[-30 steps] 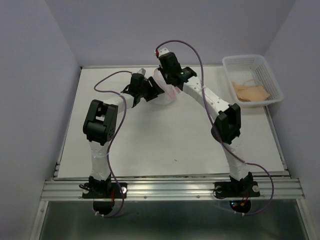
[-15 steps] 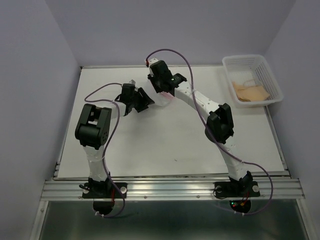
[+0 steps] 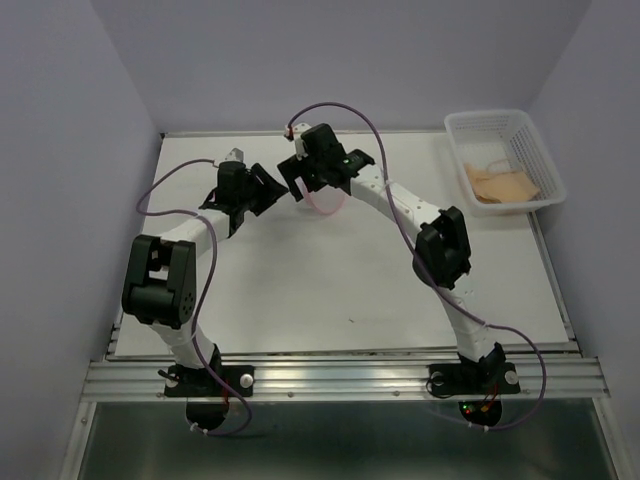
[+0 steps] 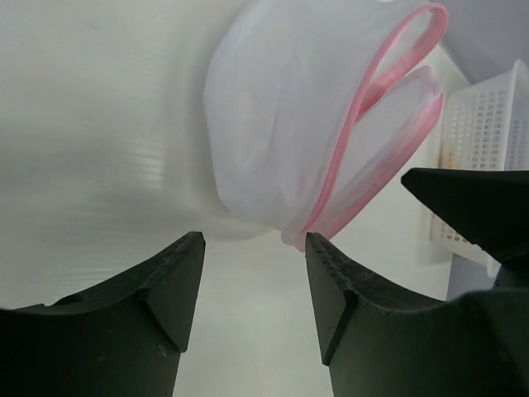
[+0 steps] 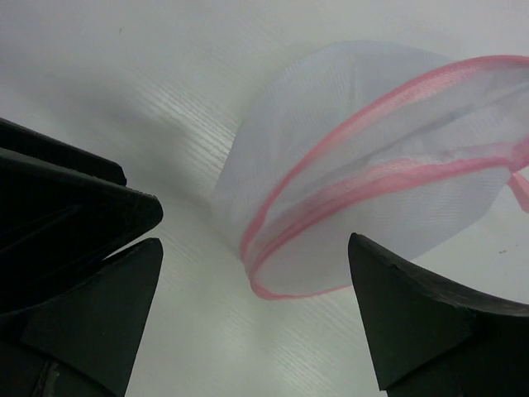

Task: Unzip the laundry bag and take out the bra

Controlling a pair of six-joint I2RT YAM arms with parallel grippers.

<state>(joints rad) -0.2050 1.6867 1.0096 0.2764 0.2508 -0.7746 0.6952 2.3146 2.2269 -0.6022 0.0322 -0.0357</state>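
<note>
Laundry bag [image 4: 281, 124] on the white surface [image 3: 350, 290], toward the far side, between the two end effectors. Translucent white mesh, lying slumped, with the pink zipper rim folded into two close bands. Mouth apparently parted along that rim, though hard to judge through the mesh.

Left end effector [image 4: 252, 248] about half open, gripping nothing. Tips aimed at the near, lower end of the bag, just short of it. Pink rim very close to the right-hand finger in the left wrist view; contact impossible to confirm.

Right end effector [image 5: 254, 248] spread wide, gripping nothing. Bag in plain sight ahead of the gap between its fingers, clear of both. Seen from above, poised over the bag's far left side, close to the left end effector.

Bra [image 3: 505, 185] out of the bag, pale beige, lying inside the white lattice basket [image 3: 500, 113] at the far right corner, well apart from the bag.
</note>
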